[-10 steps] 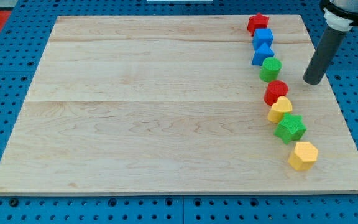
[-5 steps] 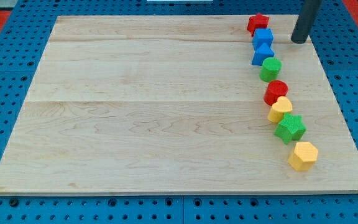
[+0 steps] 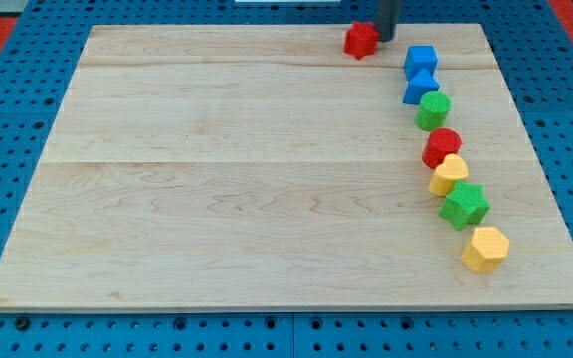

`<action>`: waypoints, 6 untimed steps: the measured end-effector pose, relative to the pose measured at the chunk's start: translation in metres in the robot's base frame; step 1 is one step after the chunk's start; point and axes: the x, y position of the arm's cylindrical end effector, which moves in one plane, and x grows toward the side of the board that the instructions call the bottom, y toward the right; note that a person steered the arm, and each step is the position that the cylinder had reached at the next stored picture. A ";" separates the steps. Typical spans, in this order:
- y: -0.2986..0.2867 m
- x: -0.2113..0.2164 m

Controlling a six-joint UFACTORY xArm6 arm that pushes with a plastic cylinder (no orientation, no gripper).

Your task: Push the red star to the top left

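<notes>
One red star (image 3: 361, 40) is seen near the top edge of the wooden board (image 3: 217, 179), right of the middle, with my tip (image 3: 387, 39) set just beside it on the view's right, apparently touching it, though contact cannot be settled. Only the lower stretch of the dark rod is shown, since it is cut off by the view's top; no jaws are carried by it, so nothing is spread, pressed together or pinched. The star is placed well apart from the board's top left corner. Seven other blocks are strung in a curving line down the view's right side, all lower and further right than the tip. A blue cube (image 3: 421, 59) is found at the head of that line, near the tip but apart from it, and a blue block (image 3: 421, 87) whose shape cannot be made out is set touching it below. A green cylinder (image 3: 433, 109) follows, then a red cylinder (image 3: 442, 146), a yellow heart (image 3: 449, 175) pressed against it, a green star (image 3: 464, 205), and a yellow hexagon (image 3: 485, 248) lowest of all. The board is laid on a blue pegged table (image 3: 8, 119).
</notes>
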 end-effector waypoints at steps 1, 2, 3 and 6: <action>-0.044 0.000; -0.058 0.011; -0.063 0.020; -0.131 0.032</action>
